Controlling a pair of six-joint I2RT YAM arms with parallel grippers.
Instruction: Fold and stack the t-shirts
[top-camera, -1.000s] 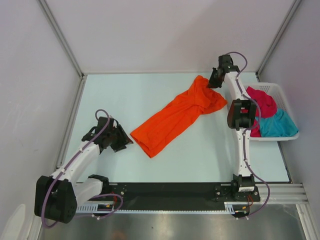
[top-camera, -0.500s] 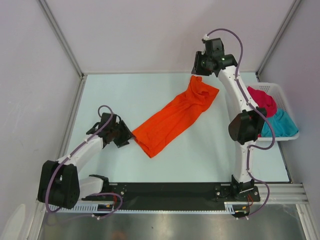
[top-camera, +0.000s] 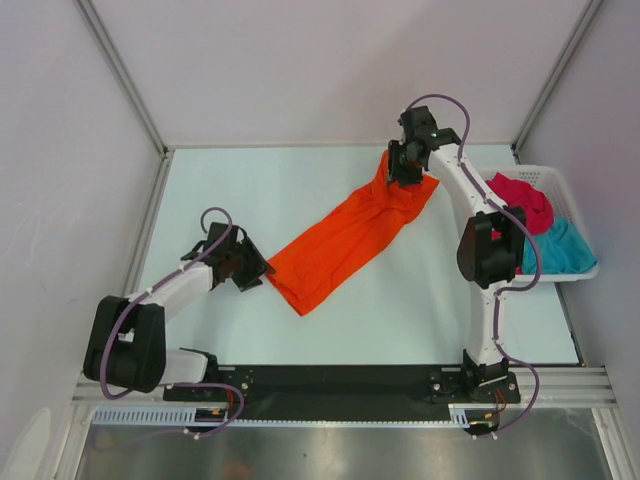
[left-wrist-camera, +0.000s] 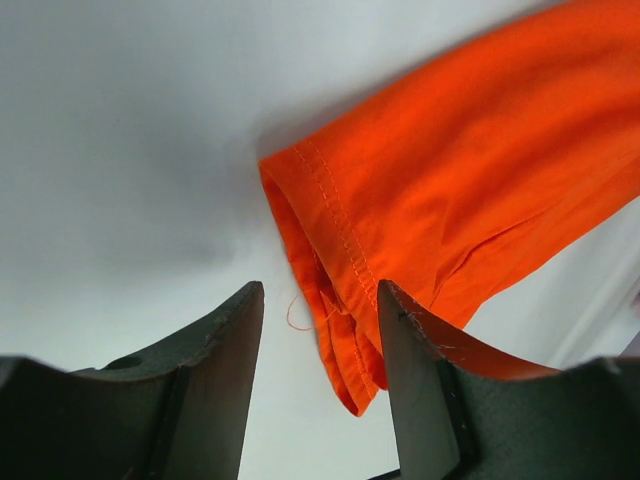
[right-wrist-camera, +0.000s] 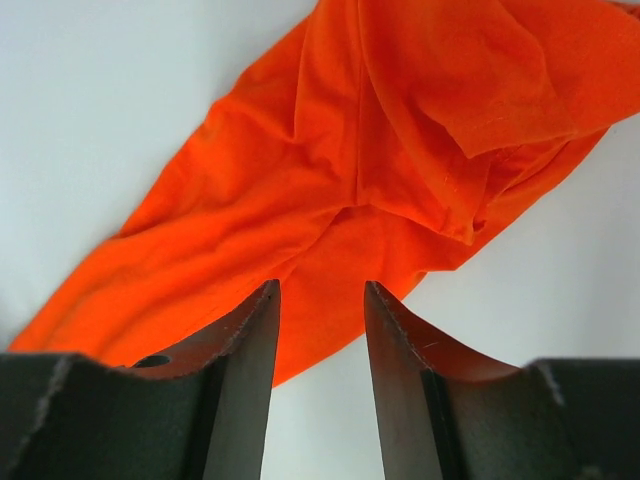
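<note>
Right end effector (top-camera: 400, 177) has lowered, open, over the one orange t-shirt (top-camera: 340, 240).

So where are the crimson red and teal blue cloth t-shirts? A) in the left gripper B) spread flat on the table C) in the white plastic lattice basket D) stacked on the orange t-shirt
C: the crimson red t-shirt and teal blue t-shirt lie bunched inside the white lattice basket.

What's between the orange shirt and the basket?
Top view: only the right arm, crossing above bare table. Nothing else lies between the orange shirt and the basket.
</note>
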